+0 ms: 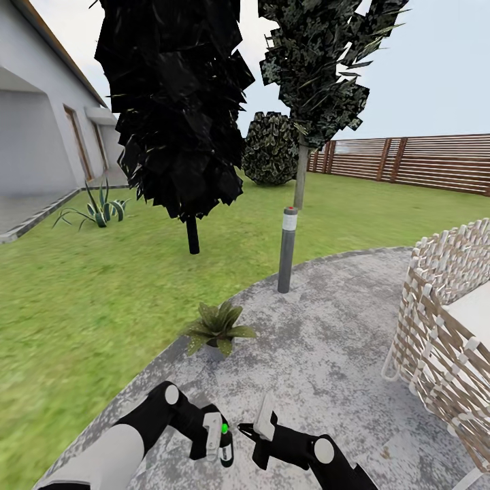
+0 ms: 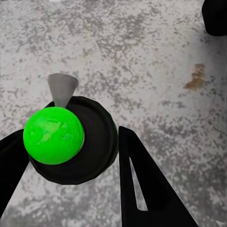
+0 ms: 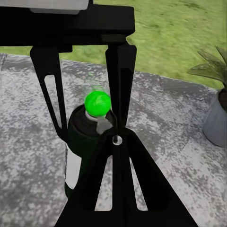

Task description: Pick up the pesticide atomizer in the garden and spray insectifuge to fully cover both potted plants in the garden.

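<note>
1. Step in hand, by judgement: atomizer picked up, spraying not started. Sits between the left gripper fingers, low in head view at about 6 o'clock, above the patio.
2. Left wrist view: green ball top on black round body, grey nozzle sticking out past it, dark fingers flanking both sides. Looks clamped on the can; exact contact on the far finger hard to confirm.
3. Right gripper just beside the atomizer, at its 3 o'clock in head view. Right wrist view puts the green top and nozzle right at its finger line. Span of these fingers: cannot tell. Touching the can or only near it: also cannot tell.
4. Plant at 12 o'clock from the grippers, near, at the patio edge by the lawn. Grey pot and leaves also at the edge of the right wrist view.
5. Second plant not identified here. Agave at 10 o'clock is not a target.
6. Next move calls for: nozzle aimed at the rosette, can held steady, top pressed, probably by the right gripper. Then sweep for full leaf cover.
7. Risk: nozzle heading relative to the plant unclear from head view; check aim before firing.
8. Post at 1 o'clock and wicker chair at 3 o'clock well apart from the grippers.
</note>
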Available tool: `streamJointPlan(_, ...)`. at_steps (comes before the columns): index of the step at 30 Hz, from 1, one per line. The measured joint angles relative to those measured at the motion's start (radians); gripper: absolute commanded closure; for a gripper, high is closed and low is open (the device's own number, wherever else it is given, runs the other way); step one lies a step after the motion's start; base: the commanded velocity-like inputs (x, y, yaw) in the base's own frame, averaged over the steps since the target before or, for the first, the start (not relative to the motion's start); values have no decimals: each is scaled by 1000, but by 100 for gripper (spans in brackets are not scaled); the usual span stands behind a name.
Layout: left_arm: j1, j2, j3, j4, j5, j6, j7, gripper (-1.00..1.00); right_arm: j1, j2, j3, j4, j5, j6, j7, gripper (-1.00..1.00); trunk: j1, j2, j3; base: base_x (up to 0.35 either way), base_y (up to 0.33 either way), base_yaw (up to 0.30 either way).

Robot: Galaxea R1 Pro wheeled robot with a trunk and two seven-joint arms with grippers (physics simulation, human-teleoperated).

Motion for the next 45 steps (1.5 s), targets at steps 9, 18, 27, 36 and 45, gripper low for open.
streamJointPlan(9,-1,-14,0,-2,0,0,0,100,0,0,0,0,0,0,0,100,0,0,0,0,0,0)
streamJointPlan(18,-1,-26,1,-2,2,0,0,100,0,0,0,-1,0,0,0,100,0,0,0,0,0,0)
streamJointPlan(27,-1,-27,1,-2,6,0,0,100,0,0,0,-2,0,0,0,100,0,0,0,0,0,0)
streamJointPlan(36,-1,-30,3,-2,11,0,1,100,0,0,0,-2,0,0,0,100,0,0,0,0,0,0)
streamJointPlan(45,-1,-35,3,-3,11,-10,2,100,0,0,0,-2,0,0,0,100,0,0,0,0,0,0)
